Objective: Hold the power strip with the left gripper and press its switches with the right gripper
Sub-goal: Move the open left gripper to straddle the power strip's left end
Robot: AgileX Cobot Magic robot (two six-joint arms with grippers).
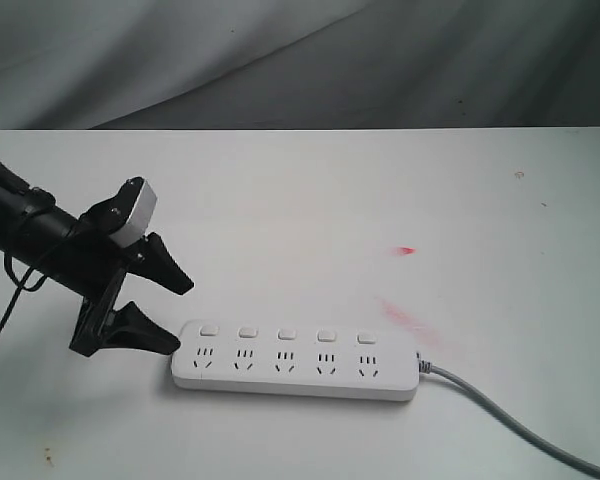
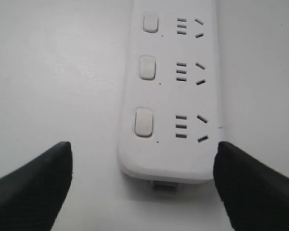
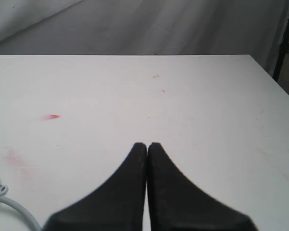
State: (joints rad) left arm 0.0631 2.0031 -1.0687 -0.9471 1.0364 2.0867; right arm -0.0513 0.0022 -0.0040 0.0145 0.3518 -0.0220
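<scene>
The white power strip (image 1: 296, 361) lies flat near the front of the white table (image 1: 310, 210), its grey cable (image 1: 520, 420) running off to the right. Five white switches (image 1: 286, 333) sit in a row above the sockets. My left gripper (image 1: 180, 312) is open just off the strip's left end, one finger above the table and one low beside the end. In the left wrist view the strip's end (image 2: 168, 159) lies between and slightly ahead of the two spread fingers (image 2: 253, 185), untouched. My right gripper (image 3: 147, 145) is shut on nothing, over bare table, outside the exterior view.
A small red mark (image 1: 407, 250) and a faint pink smear (image 1: 405, 320) stain the table right of the middle. A grey cloth backdrop (image 1: 300, 60) hangs behind the table's far edge. The right wrist view shows the cable (image 3: 12, 207) at its lower left and the table's right edge (image 3: 274, 79).
</scene>
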